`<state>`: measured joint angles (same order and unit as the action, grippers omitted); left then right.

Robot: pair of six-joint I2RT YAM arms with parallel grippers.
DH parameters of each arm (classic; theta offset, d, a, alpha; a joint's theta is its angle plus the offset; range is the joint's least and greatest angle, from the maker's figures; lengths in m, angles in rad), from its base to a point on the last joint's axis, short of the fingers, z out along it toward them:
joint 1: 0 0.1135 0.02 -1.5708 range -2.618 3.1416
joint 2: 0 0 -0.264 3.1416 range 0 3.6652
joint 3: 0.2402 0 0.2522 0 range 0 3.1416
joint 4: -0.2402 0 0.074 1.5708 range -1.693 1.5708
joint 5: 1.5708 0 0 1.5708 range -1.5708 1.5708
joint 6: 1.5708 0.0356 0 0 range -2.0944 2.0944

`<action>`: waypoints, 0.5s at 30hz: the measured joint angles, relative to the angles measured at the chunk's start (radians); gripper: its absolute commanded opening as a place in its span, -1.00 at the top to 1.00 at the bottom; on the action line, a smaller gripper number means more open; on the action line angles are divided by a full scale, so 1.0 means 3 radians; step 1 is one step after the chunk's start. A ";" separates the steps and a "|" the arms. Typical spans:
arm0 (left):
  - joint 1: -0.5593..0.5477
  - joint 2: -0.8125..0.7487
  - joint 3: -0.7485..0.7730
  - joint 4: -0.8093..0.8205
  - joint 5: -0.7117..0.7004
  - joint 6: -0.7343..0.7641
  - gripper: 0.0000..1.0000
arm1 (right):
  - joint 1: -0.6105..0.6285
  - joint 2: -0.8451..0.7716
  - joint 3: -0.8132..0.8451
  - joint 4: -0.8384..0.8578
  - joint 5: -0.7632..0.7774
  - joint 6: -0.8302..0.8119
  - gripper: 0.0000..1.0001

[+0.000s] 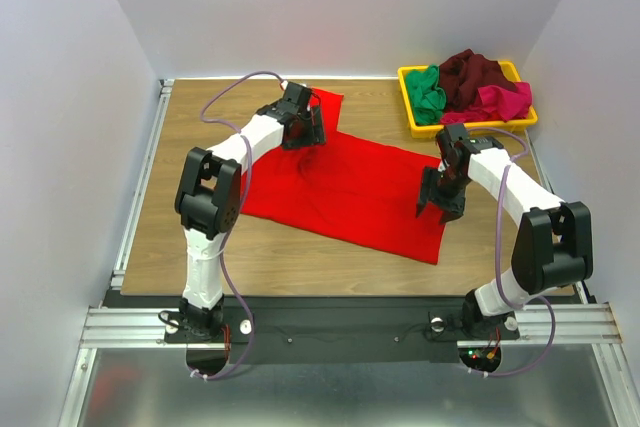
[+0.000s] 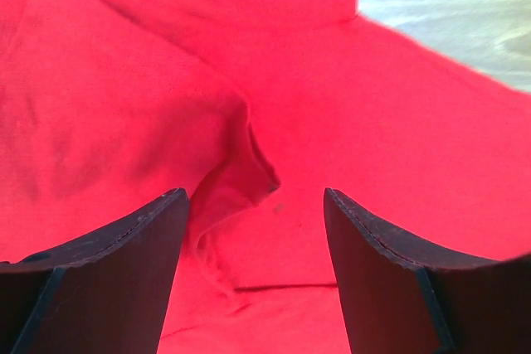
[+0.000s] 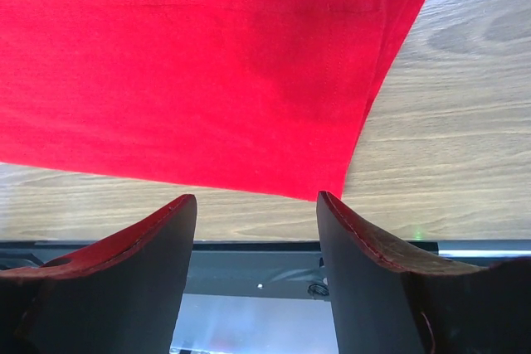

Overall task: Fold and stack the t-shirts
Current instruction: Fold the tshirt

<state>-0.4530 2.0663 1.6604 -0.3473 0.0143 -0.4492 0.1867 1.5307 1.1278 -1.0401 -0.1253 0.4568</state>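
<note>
A bright red t-shirt (image 1: 345, 187) lies spread across the middle of the wooden table. My left gripper (image 1: 303, 133) hangs open over its far left part, where a raised fold (image 2: 249, 163) of red cloth sits between the fingers without being pinched. My right gripper (image 1: 437, 207) is open above the shirt's right edge, close to its near right corner (image 3: 336, 192); nothing is between its fingers. Green (image 1: 428, 92), dark maroon (image 1: 475, 72) and magenta-pink (image 1: 505, 102) t-shirts lie heaped in the tray.
The yellow plastic tray (image 1: 408, 75) stands at the far right corner of the table. A metal rail (image 1: 350, 322) runs along the near edge by the arm bases. White walls close in the left, right and back sides.
</note>
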 measured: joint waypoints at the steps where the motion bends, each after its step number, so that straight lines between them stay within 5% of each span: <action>1: -0.0004 0.0000 -0.0005 -0.0023 -0.0006 0.0006 -0.54 | 0.0000 0.0000 0.0000 0.0004 -0.0001 0.0000 -0.32; 15: -0.0173 0.0352 0.0216 -0.0181 -0.0184 0.0137 -0.09 | 0.0000 -0.0001 -0.0056 0.0013 -0.0023 0.0000 -0.32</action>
<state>-0.5049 2.1719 1.7252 -0.4015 -0.0410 -0.4080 0.1867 1.5303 1.1110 -1.0363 -0.1322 0.4568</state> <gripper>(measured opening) 0.611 0.657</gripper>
